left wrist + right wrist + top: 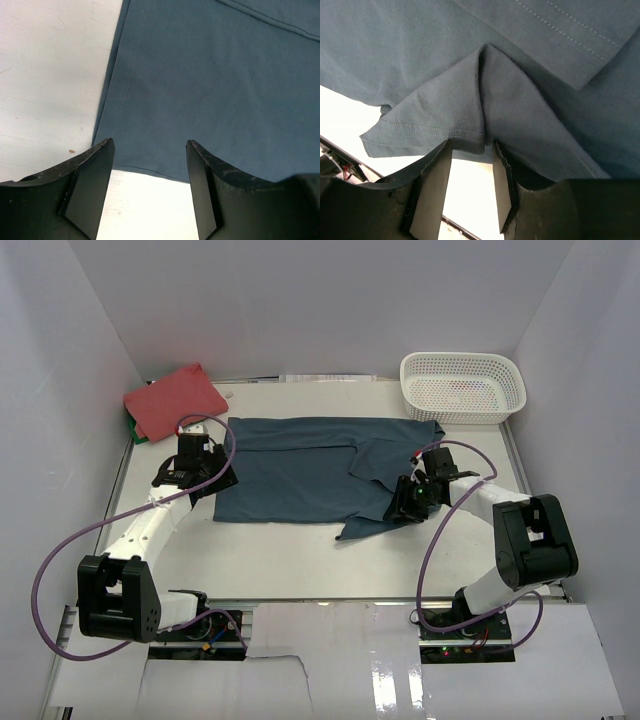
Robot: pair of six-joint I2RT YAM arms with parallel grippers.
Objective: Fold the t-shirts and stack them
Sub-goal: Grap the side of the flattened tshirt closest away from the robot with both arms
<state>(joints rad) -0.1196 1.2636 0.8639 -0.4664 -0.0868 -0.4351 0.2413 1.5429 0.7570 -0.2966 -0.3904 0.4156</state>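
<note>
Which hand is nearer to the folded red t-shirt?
Left. The left hand hovers just in front of the red t-shirt, over the blue t-shirt's left edge; the right hand is far off at that shirt's right sleeve.

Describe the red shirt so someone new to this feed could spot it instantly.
Look to the table's far left corner, across from the white basket. The coral-red t-shirt lies there, folded into a compact slab. Its neighbour, the dark teal t-shirt, is spread out mid-table instead.
</note>
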